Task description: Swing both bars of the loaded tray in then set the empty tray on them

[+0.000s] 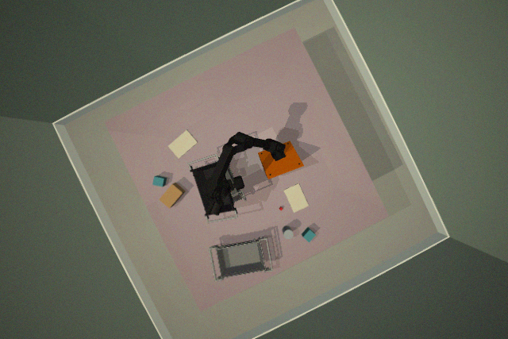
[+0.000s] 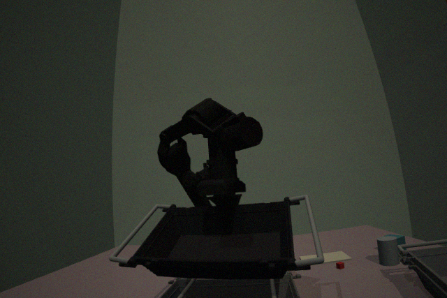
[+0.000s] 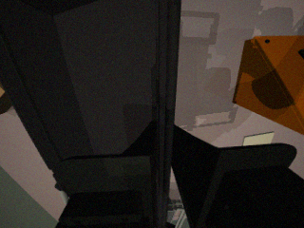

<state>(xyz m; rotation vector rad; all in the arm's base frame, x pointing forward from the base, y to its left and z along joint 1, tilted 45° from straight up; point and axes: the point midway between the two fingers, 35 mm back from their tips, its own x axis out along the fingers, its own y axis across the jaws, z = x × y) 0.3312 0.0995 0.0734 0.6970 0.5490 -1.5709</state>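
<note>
My gripper [image 2: 224,204] [image 3: 159,124] is shut on one long wall of the empty tray [image 1: 201,191] [image 2: 227,269] [image 3: 95,85]. The black tray hangs in the air above the loaded tray; its near side looks lower in the exterior view. Its own wire bars stick out at both ends. The loaded tray [image 1: 240,195] [image 2: 288,287] is mostly hidden below it. The loaded tray's two bars [image 2: 273,289] [image 2: 186,289] appear to lie inward across its top, with a gap visible under the held tray. The blocks inside are hidden.
Another grey tray [image 1: 246,273] stands to one side, bars out. A red block [image 1: 281,208] [image 2: 339,265], grey cylinder [image 1: 288,233] [image 2: 388,251], teal block [image 1: 309,235] and card [image 1: 296,198] lie nearby. A tan box [image 1: 171,195] and teal block [image 1: 159,181] stand opposite. An orange wedge [image 1: 286,167] [image 3: 285,71] is by the arm.
</note>
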